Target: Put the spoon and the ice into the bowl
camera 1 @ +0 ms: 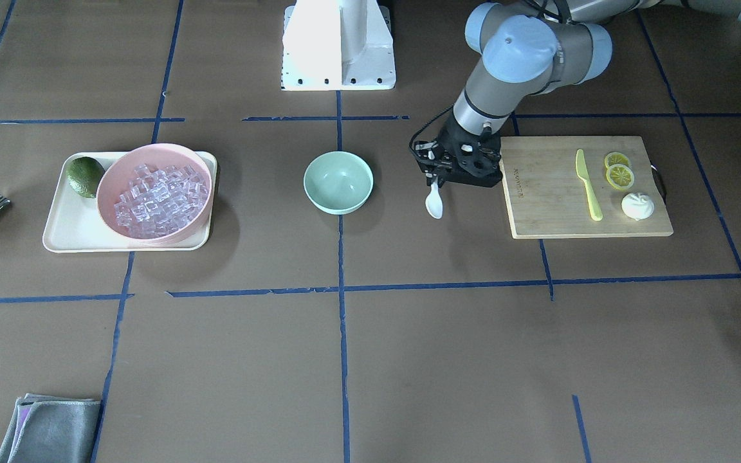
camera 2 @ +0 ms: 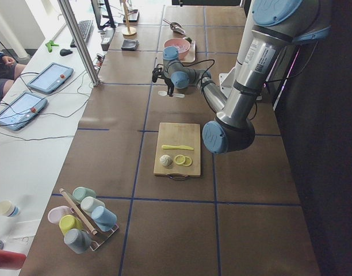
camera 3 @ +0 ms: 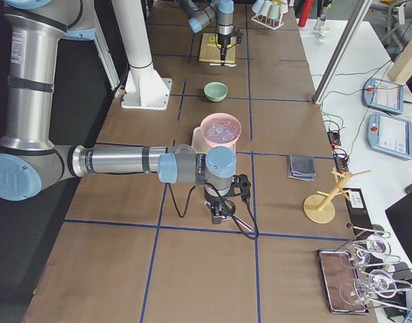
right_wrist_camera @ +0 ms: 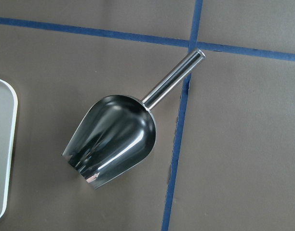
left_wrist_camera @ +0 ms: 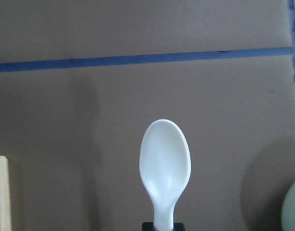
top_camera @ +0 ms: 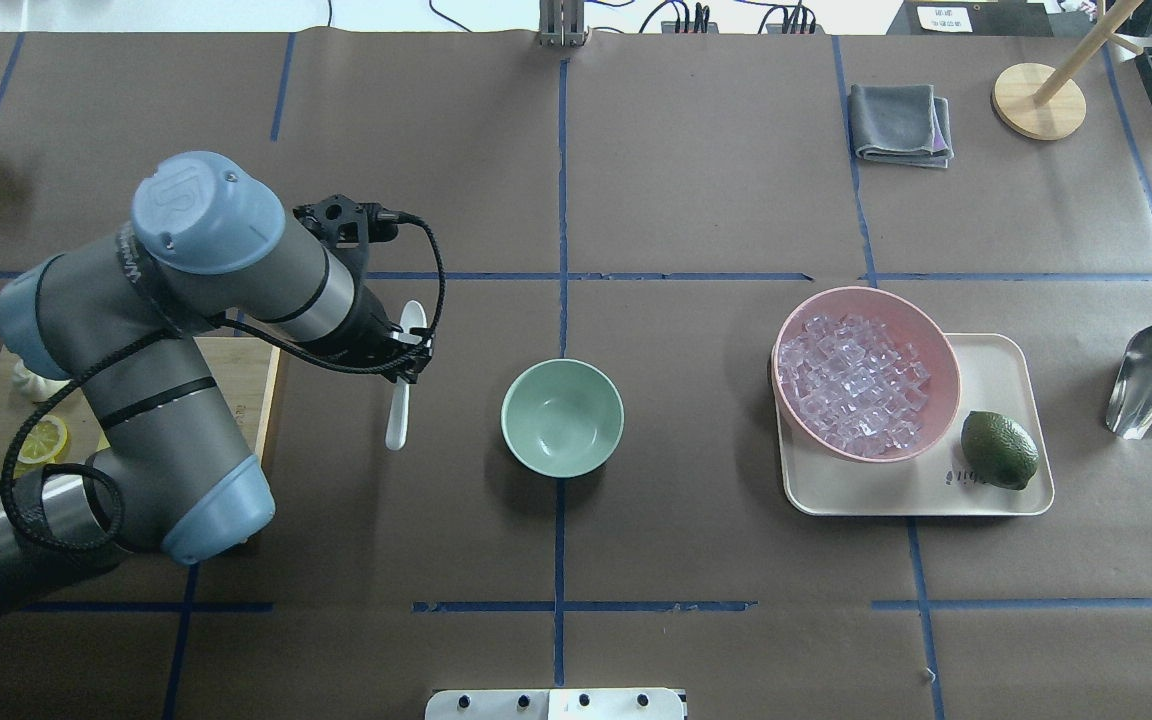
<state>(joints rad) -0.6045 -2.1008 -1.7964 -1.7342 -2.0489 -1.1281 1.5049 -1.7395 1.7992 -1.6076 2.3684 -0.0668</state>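
Brown-papered tabletop: left gripper (camera 1: 436, 180) pinches spoon (camera 1: 433, 204) by its handle, between cutting board (camera 1: 538, 193) and mid-table bowl (camera 1: 338, 183), seemingly for carrying across; ice (camera 1: 158, 199) heaped in pink bowl (camera 1: 107, 180) near robot's-right end; right gripper (camera 3: 219, 214) open.

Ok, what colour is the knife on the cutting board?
The knife is yellow-green, clearest in the exterior front-facing view.

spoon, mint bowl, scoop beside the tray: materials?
The spoon: likely white plastic, semi-gloss, one soft highlight. The bowl: probably plastic or melamine, matte, no sharp glare; ceramic not excluded. The scoop: polished metal, likely steel, mirror-like reflections.
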